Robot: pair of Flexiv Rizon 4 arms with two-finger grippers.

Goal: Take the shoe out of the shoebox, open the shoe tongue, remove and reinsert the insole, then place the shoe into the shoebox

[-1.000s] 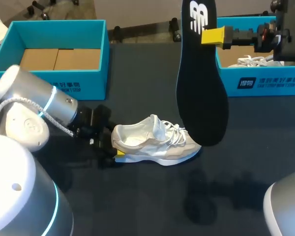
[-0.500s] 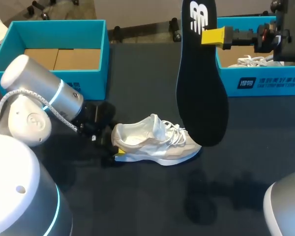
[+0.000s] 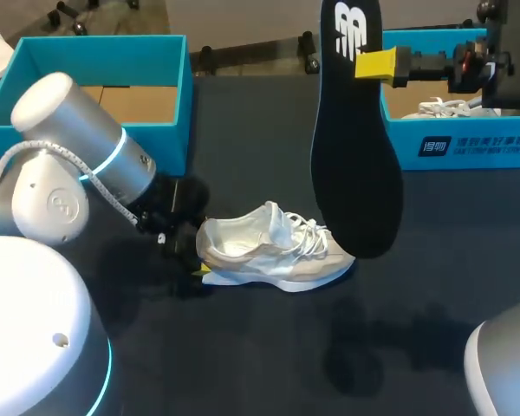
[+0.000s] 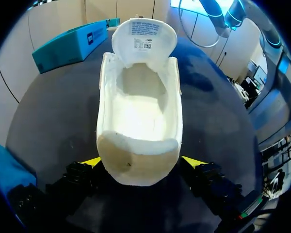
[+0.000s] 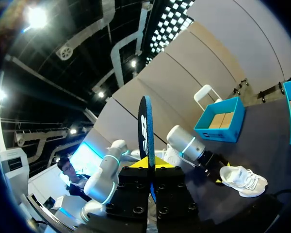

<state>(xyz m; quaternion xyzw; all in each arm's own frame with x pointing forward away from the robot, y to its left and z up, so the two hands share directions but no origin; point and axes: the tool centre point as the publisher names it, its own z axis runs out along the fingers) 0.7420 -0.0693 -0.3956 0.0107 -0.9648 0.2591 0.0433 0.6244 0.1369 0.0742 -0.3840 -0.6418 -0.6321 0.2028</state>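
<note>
Left gripper (image 4: 141,162): jaws open around heel of shoe (image 3: 273,247), which sits on table (image 3: 269,364), frame centre. Right gripper (image 3: 377,65): jaws clamped on insole (image 3: 355,165), hanging upright, upper right of centre.

The insole (image 3: 355,139) runs out of the head view at its upper end, and its lower end overlaps part of the toe of the shoe (image 3: 269,251). The left gripper (image 3: 203,267) is in view beside the heel, below its own arm; only a sliver of its yellow fingertips shows. From the left wrist, the heel sits between both fingertips (image 4: 91,161), and the raised tongue (image 4: 143,36) hides the toe. One finger of the right gripper (image 3: 368,65) is hidden behind the insole. The right shoebox (image 3: 468,143) is cut by the right edge, and the second shoe (image 3: 446,107) inside shows only in part
</note>
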